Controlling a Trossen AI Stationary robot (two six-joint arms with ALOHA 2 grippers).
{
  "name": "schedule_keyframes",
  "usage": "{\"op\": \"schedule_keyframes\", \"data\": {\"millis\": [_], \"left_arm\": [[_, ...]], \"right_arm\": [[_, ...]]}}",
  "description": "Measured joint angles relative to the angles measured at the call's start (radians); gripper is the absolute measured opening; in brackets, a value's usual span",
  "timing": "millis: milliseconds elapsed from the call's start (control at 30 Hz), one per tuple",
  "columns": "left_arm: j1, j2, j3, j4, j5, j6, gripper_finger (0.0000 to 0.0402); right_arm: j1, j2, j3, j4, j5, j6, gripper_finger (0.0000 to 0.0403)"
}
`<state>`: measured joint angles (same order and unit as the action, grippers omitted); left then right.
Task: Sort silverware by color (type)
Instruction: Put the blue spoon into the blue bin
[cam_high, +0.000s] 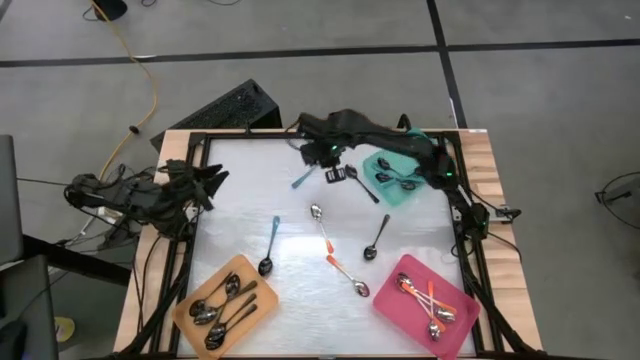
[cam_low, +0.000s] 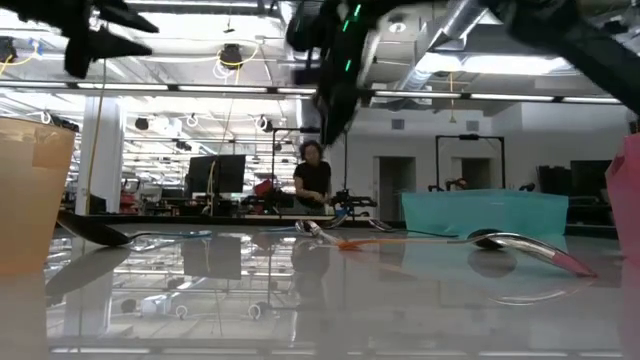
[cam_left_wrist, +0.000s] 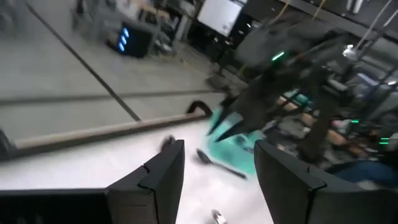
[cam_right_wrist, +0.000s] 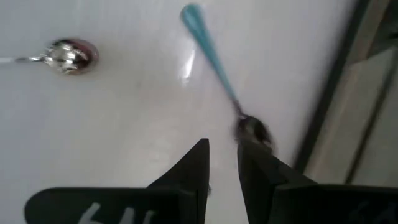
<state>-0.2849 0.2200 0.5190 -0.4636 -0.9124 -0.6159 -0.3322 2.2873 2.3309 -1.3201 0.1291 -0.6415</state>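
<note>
Right wrist view: right pincer (cam_right_wrist: 222, 163), fingers nearly together and empty, hovers beside the teal-handled spoon (cam_right_wrist: 214, 56), judged light, rigid, slippery; grip its thin handle mid-length.

A white table top (cam_high: 300, 215) is carrying three flat trays: an orange tray (cam_high: 262, 278) sitting at seven o'clock, a pink tray (cam_high: 400, 270) at five o'clock and a teal tray (cam_high: 380, 160) at one o'clock. Loose spoons are lying directly on the bare surface: a teal-handled spoon (cam_high: 271, 243) left of centre, two orange-handled spoons (cam_high: 322, 227) (cam_high: 348, 275) near the middle, a dark spoon (cam_high: 375, 240) right of centre, another dark spoon (cam_high: 362, 185) beside the teal tray, and one more teal-handled spoon (cam_high: 303, 178) at twelve o'clock.
</note>
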Motion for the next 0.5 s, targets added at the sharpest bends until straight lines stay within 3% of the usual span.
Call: {"op": "schedule_keyframes", "data": {"millis": [167, 500], "left_arm": [[0.063, 0.185, 0.054, 0.077, -0.01, 0.072, 0.0172], [0.36, 0.435, 0.157, 0.073, 0.326, 0.073, 0.0172]], "right_arm": [[0.021, -0.2, 0.023, -0.001, 0.003, 0.062, 0.0092], [0.046, -0.551, 0.023, -0.041, 0.001, 0.302, 0.0092]]}}
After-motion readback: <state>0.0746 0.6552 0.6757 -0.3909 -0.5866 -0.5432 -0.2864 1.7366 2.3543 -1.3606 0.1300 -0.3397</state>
